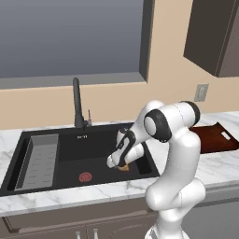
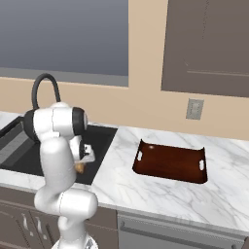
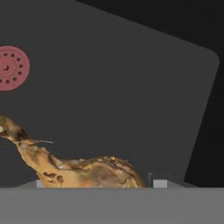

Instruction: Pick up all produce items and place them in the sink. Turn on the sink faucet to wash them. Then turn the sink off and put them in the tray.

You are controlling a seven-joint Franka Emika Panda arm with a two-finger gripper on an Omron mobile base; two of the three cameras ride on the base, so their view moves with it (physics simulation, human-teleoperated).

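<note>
The white arm reached down into the large black rectangular sink [image 1: 70, 154], set in the white marble surface [image 1: 219, 163], and its claw [image 1: 120, 164] hung low over the right part of the basin floor. The small golden-brown bulb with a long thin stalk [image 3: 83, 170] lay at the claw's tips, with the stalk curving away toward the round red drain [image 3: 9, 68] but ending well short of it. In the hand view the bulb sat between the two finger tips [image 3: 159, 183], which stood spread on either side of it; whether they touched or pinched it could not be told. From the left base view the bulb [image 1: 124, 167] showed as a tan spot just beneath the hand. The grey ribbed insert [image 1: 41, 161] occupied the left end of the basin. The slim dark gooseneck faucet [image 1: 77, 105] rose behind the back rim of the sink. The flat dark reddish-brown tray with low rims [image 2: 171, 163] rested on the surface to the right of the sink, well apart from the bulb.
</note>
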